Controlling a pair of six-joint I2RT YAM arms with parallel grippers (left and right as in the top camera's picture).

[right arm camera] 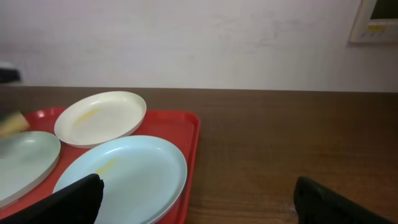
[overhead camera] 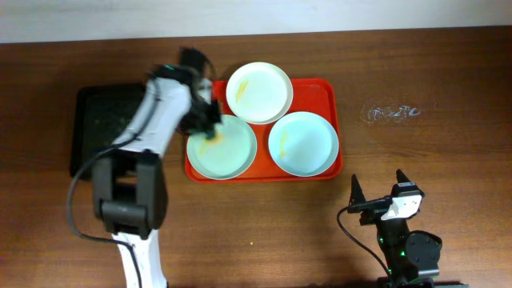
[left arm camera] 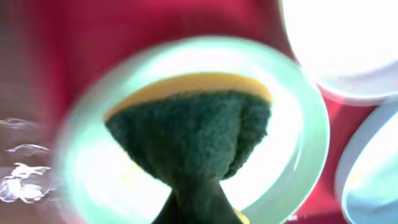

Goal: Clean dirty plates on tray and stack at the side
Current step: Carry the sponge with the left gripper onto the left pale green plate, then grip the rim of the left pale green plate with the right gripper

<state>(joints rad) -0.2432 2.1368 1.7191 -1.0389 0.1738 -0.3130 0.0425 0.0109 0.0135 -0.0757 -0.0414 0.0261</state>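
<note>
The red tray (overhead camera: 322,86) holds three plates. A cream plate (overhead camera: 258,92) with a yellow smear is at the back, a pale blue plate (overhead camera: 303,143) at the right, a mint plate (overhead camera: 224,152) at the left. My left gripper (overhead camera: 210,120) is shut on a green and yellow sponge (left arm camera: 193,134) and holds it above the mint plate (left arm camera: 292,155). My right gripper (overhead camera: 378,190) is open and empty near the table's front edge, well right of the tray. In the right wrist view I see the tray (right arm camera: 186,134), the cream plate (right arm camera: 102,115) and the blue plate (right arm camera: 127,174).
A black tray (overhead camera: 96,120) lies left of the red tray, partly under my left arm. A faint whitish mark (overhead camera: 390,112) is on the wooden table at the right.
</note>
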